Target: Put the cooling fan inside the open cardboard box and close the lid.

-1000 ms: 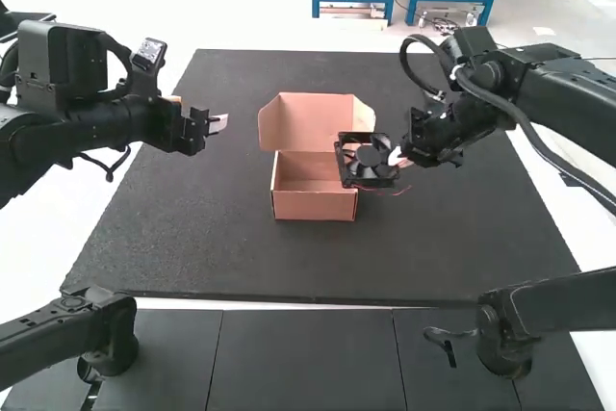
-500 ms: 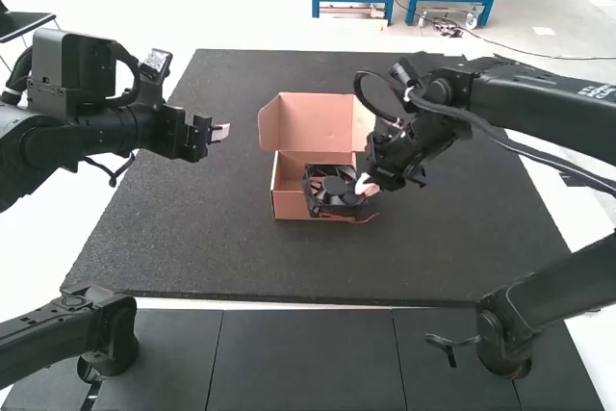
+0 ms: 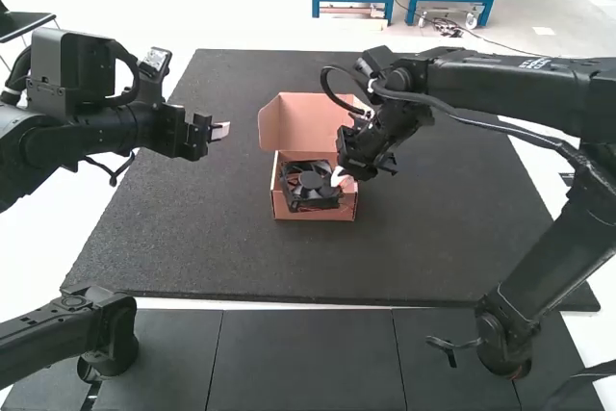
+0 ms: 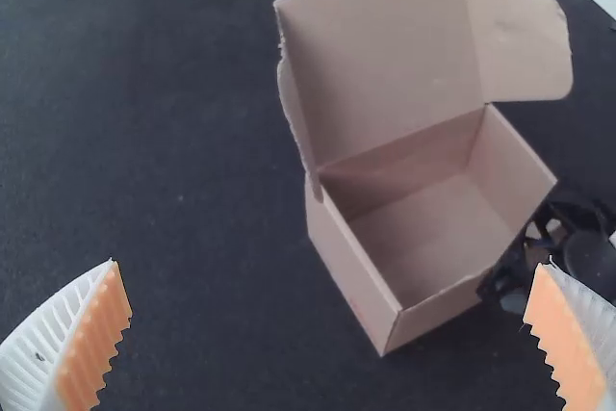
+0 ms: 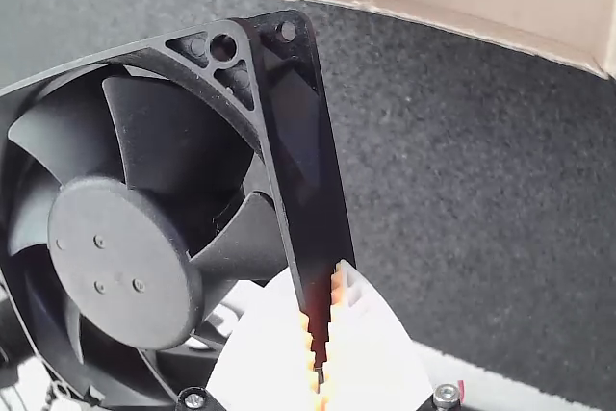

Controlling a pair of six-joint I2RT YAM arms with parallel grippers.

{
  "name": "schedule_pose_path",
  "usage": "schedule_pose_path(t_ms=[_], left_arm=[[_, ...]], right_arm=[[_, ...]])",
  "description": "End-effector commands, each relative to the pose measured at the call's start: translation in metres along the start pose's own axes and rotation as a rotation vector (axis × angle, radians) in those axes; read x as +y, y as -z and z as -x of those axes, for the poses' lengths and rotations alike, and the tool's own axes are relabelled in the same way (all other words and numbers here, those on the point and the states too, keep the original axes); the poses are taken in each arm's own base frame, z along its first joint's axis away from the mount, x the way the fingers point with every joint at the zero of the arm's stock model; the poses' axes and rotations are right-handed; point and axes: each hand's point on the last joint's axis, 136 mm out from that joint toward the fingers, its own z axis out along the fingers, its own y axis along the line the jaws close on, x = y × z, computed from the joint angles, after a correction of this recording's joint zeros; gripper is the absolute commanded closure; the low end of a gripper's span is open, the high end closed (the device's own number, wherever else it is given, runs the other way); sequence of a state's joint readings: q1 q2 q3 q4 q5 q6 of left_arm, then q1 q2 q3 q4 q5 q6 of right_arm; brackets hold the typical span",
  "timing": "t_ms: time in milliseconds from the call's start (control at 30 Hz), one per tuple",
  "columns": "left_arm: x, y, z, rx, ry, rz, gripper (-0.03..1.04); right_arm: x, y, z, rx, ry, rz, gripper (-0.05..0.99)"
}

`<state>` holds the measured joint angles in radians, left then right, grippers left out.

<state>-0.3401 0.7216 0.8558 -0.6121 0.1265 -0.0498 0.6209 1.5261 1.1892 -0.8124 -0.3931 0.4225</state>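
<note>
Two claws are hanging over the black mat (image 3: pixel 173 228) that is covering the worktop. The right claw (image 3: pixel 339 176), stretched in from its own side, is clamping one side wall of the cooling fan (image 3: pixel 310 183) between closed fingers. In the right wrist view its orange pads (image 5: pixel 332 288) are biting the thin edge of the fan's black frame (image 5: pixel 298 161).

The fan is hanging in the air in front of the cardboard box (image 3: pixel 315 205). Its flat bladed face is pointing up and toward the front of the worktop, and its hub axis is tilting the same way rather than standing straight. Its lower edge is outside the box. In the left wrist view the fan (image 4: pixel 568 247) is showing just past the box's front corner, and the box floor (image 4: pixel 423 238) is lying bare.

The lid (image 3: pixel 310 122) is standing upright along the back edge. The left claw (image 3: pixel 216 129) is hovering well apart from the box on its left, with its fingers (image 4: pixel 91 339) spread wide and holding nothing.
</note>
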Motion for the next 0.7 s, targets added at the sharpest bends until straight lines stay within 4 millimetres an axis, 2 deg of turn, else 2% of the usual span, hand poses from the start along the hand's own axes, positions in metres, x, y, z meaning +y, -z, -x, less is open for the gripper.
schedule_pose_path(t_ms=[0, 267, 667], left_arm=[[0.004, -0.003, -0.002, 0.007, 0.015, 0.016, 0.04], [0.004, -0.002, -0.003, 0.01, 0.016, 0.017, 0.04], [0.004, 0.0, -0.004, 0.011, 0.016, 0.017, 0.04]], right_arm=[[0.018, 0.007, 0.012, -0.036, 0.025, 0.032, 0.96], [0.015, 0.002, 0.035, -0.082, -0.048, 0.022, 0.96], [-0.005, -0.005, 0.065, -0.12, -0.2, 0.009, 0.96]])
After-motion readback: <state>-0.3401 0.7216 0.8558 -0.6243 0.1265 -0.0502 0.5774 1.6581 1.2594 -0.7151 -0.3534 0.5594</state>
